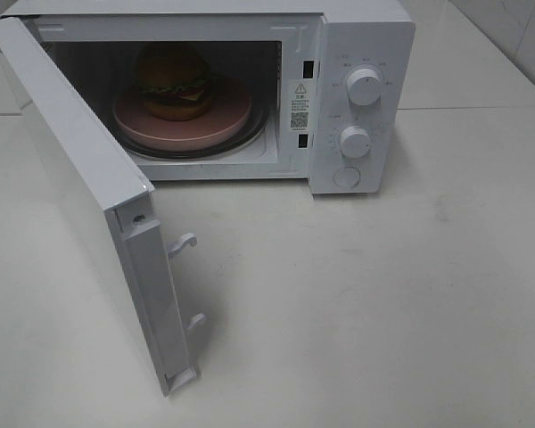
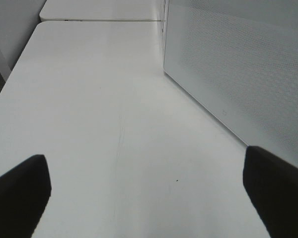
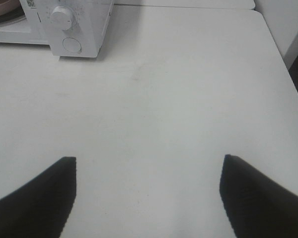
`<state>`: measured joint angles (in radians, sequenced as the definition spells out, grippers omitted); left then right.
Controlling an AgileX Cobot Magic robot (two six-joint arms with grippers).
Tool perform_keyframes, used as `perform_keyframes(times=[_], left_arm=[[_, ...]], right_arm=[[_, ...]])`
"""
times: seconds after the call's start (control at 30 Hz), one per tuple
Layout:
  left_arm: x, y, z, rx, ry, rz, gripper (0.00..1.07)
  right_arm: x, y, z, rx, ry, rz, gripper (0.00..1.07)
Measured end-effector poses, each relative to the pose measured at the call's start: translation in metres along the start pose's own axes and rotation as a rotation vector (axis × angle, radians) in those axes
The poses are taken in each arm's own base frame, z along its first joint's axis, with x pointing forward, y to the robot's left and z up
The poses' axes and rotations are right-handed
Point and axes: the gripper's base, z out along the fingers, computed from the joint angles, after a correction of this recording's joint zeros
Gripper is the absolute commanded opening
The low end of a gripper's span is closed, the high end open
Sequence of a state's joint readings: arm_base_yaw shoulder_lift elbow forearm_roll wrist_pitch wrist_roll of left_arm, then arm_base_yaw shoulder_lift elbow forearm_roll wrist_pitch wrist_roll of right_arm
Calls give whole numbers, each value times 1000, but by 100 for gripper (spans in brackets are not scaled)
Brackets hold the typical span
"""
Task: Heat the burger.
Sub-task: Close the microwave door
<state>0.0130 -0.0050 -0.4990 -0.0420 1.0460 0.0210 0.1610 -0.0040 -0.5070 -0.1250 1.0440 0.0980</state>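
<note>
Exterior high: burger [image 1: 172, 80] inside, so my left gripper [image 2: 145, 173], wide-open and empty like my right gripper [image 3: 149, 168], should push the microwave door [image 1: 76, 165] near its free edge.

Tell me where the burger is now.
In the exterior high view the burger sits on the pink plate inside the open microwave, left of its upper dial.

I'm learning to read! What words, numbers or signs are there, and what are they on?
No text here is clear enough to quote.
Sticker on the microwave front frame: a warning triangle with an exclamation mark and a square code; its words are too small to read.
Marks around the upper knob and the lower knob: too small and blurred to read.
</note>
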Motion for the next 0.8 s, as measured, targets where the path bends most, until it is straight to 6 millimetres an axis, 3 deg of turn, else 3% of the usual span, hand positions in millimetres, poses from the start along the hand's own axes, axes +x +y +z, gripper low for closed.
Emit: perform_keyframes(times=[0.8], left_arm=[[0,0,0,0,0,0,105]], right_arm=[[0,2,0,-20,2,11,76]])
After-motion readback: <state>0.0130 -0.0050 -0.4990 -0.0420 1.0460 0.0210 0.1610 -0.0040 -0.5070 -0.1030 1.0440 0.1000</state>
